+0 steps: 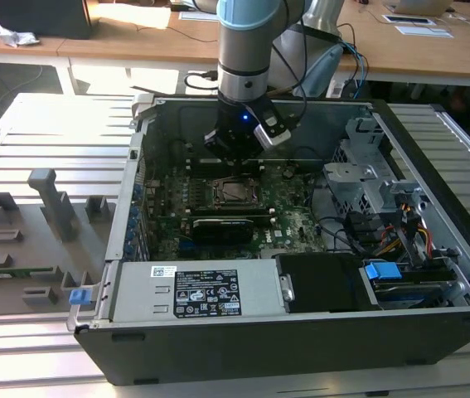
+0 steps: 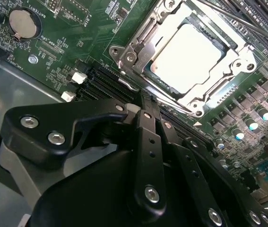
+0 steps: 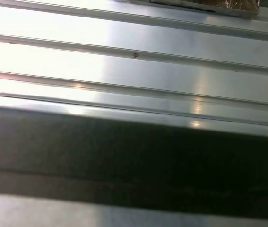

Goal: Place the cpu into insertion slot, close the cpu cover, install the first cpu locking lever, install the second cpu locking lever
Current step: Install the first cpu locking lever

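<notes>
Exterior view: the gripper (image 1: 236, 157) low inside the open computer case (image 1: 135, 249), just above the insertion slot (image 1: 220, 201) and slightly to its far side. Within that slot, the cpu (image 1: 235, 193), a pale square.

Second wrist view: the cpu (image 2: 185, 52) seated flat in the insertion slot (image 2: 149, 75), with the cpu cover (image 2: 141, 42) lying down around it, window over the silvery top. Along one edge of the slot, a thin lever rod (image 2: 240, 20); cannot tell whether latched. Close to the slot's near corner, the gripper (image 2: 138, 106) clenched, apparently on nothing.

First wrist view: grooved bright metal (image 3: 124, 71) above a dark band (image 3: 124, 161); no way to place either against the slot.

Risks from here, as a judgement: skidding off a springy lever through a push begun off-line; scraping the green board (image 2: 53, 61) beside the slot; loading the cpu unevenly by forcing a lever over a cover not fully flat.
</notes>
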You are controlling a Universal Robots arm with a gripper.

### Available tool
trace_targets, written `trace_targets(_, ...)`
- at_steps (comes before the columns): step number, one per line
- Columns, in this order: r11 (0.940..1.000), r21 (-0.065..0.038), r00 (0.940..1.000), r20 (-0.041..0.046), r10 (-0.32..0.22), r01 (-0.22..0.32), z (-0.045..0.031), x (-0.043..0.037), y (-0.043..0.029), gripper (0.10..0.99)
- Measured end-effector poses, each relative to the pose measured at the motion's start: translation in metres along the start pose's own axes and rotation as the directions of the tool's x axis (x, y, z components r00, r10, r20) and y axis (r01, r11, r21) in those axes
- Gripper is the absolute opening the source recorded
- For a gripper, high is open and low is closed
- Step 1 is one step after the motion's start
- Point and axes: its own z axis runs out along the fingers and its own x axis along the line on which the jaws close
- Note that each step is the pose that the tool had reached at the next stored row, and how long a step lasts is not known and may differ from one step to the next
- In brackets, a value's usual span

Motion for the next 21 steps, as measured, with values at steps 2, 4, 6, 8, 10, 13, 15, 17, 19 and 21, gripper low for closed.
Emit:
trace_targets(2,1.0,0.0,1.0,0.0,0.0,0.0,0.0001,-0.0009,-0.0001,0.106)
trace_targets(4,1.0,0.0,1.0,-0.0002,0.0,0.0,0.0003,-0.003,-0.0003,0.106)
trace_targets(6,1.0,0.0,1.0,-0.001,0.0,0.0,0.0004,-0.0056,-0.0006,0.106)
trace_targets(8,1.0,0.0,1.0,-0.0021,0.0,0.0,0.0007,-0.0095,-0.001,0.106)
trace_targets(10,1.0,0.0,1.0,-0.0036,0.0,0.0,0.0011,-0.0136,-0.0015,0.106)
trace_targets(13,1.0,0.0,1.0,-0.0038,0.0,0.0,0.0017,-0.0143,-0.0016,0.106)
trace_targets(15,1.0,0.0,1.0,-0.0039,0.0,0.0,0.0027,-0.0149,-0.0017,0.106)
trace_targets(17,1.0,0.0,1.0,-0.0039,0.0,0.0,0.0034,-0.0151,-0.0018,0.106)
trace_targets(19,1.0,0.0,1.0,-0.004,0.0,0.0,0.0045,-0.0154,-0.0019,0.106)
trace_targets(21,1.0,0.0,1.0,-0.0042,0.0,0.0,0.0055,-0.0154,-0.002,0.106)
